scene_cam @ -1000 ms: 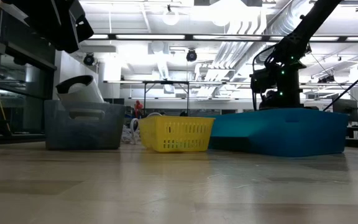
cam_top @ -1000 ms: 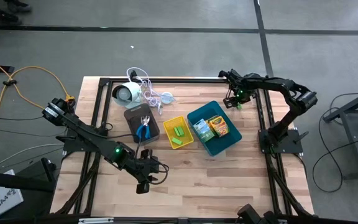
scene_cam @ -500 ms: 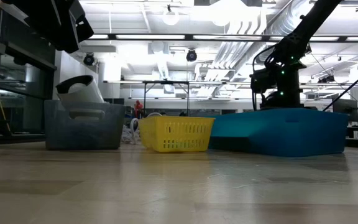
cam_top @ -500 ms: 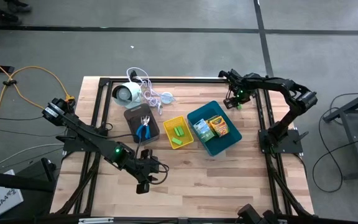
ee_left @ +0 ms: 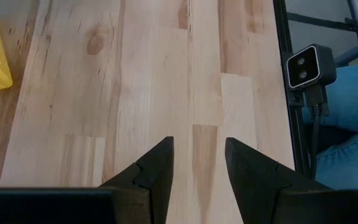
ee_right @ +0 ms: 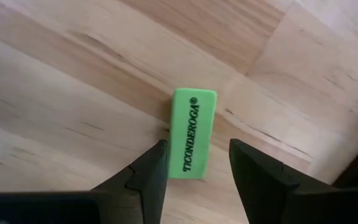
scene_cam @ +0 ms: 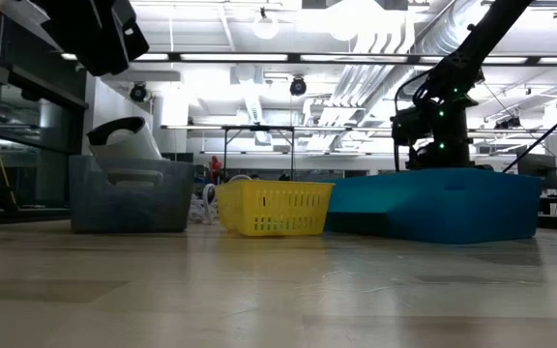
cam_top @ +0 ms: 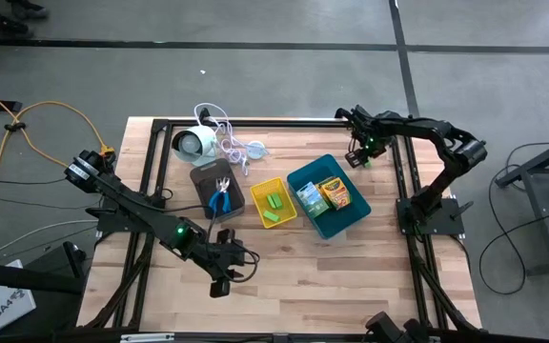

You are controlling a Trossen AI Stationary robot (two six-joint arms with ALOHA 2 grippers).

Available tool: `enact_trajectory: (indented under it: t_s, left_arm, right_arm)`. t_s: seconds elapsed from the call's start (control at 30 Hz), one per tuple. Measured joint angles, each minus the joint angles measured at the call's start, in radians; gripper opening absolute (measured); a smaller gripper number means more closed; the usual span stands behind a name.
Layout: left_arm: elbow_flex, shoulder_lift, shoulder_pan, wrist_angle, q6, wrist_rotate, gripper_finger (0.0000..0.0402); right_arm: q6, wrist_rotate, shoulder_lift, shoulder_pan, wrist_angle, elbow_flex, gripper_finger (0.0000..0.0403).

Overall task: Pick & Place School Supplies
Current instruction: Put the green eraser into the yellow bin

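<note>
A bright-green block (ee_right: 191, 134) printed TICONDEROGA lies flat on the wood at the table's far right; it also shows in the high view (cam_top: 364, 162). My right gripper (ee_right: 194, 158) is open above it, one finger on either side of the block's near end; I cannot tell whether a finger touches it. My left gripper (ee_left: 197, 155) is open and empty over bare wood near the table's near edge (cam_top: 219, 282). One blue-handled tool lies in the grey tray (cam_top: 201, 177). Green blocks (cam_top: 274, 203) lie in the yellow tray (cam_top: 258, 187). Printed boxes (cam_top: 325, 194) lie in the blue tray (cam_top: 351, 217).
A white round device (cam_top: 192, 143) with its white cord (cam_top: 229, 133) sits at the far left. The three trays stand in a row mid-table. A small camera (ee_left: 311, 65) is fixed at the table's near edge, and a person's blue trouser leg (ee_left: 347, 124) shows beyond it.
</note>
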Motion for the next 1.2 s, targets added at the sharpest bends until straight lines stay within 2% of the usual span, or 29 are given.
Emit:
enact_trajectory:
  t_s: [0.3,0.57,0.8,1.2]
  left_arm:
    - [0.000,0.000,0.000,0.014,0.000,0.000,0.0141]
    - [0.000,0.000,0.000,0.017,0.000,0.000,0.0141]
    - [0.000,0.000,0.000,0.017,0.000,0.000,0.0141]
    - [0.000,0.000,0.000,0.017,0.000,0.000,0.0141]
  right_arm:
    - [-0.003,-0.022,0.002,0.001,0.001,0.000,0.0162]
    - [-0.021,0.026,0.038,0.032,-0.001,0.000,0.0162]
    - [-0.025,0.019,0.039,0.034,-0.002,0.000,0.0162]
    - [-0.025,0.013,0.039,0.034,-0.002,0.000,0.0130]
